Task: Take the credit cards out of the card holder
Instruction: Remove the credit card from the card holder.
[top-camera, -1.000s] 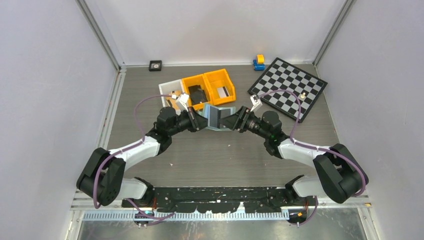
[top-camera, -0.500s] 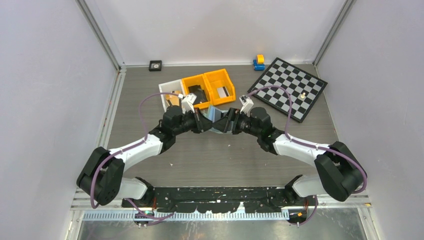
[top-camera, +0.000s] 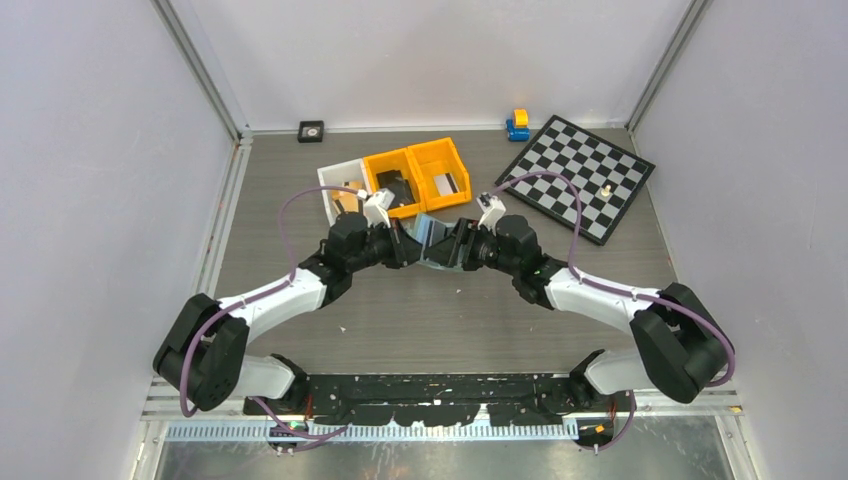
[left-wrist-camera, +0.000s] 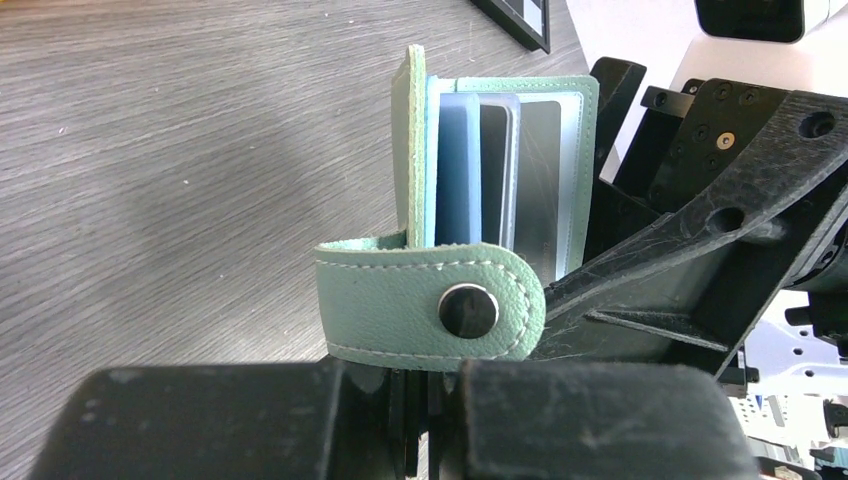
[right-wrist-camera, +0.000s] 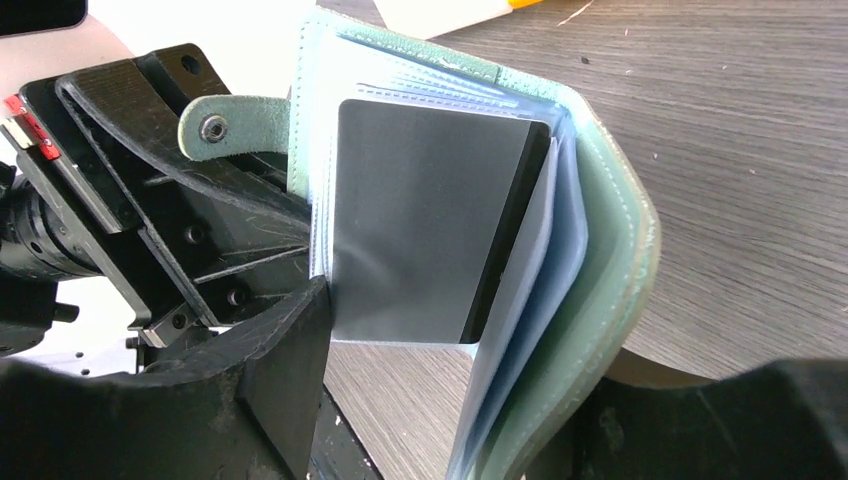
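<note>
Now | left pincer (left-wrist-camera: 425, 400) clenched on green card holder (right-wrist-camera: 610, 260), dark card (right-wrist-camera: 430, 220) inside | right pincer (right-wrist-camera: 480, 400): we cannot tell

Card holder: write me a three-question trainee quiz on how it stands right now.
1. True or false: the card holder is snapped shut.
2. Which thing faces the right wrist camera inside the card holder? A: a dark card. B: a banknote. C: a key.
3. Fill in: the left gripper is ___ on the card holder's cover.

Key
1. False. Its strap hangs unsnapped and the sleeves fan open.
2. A.
3. Shut.
</note>
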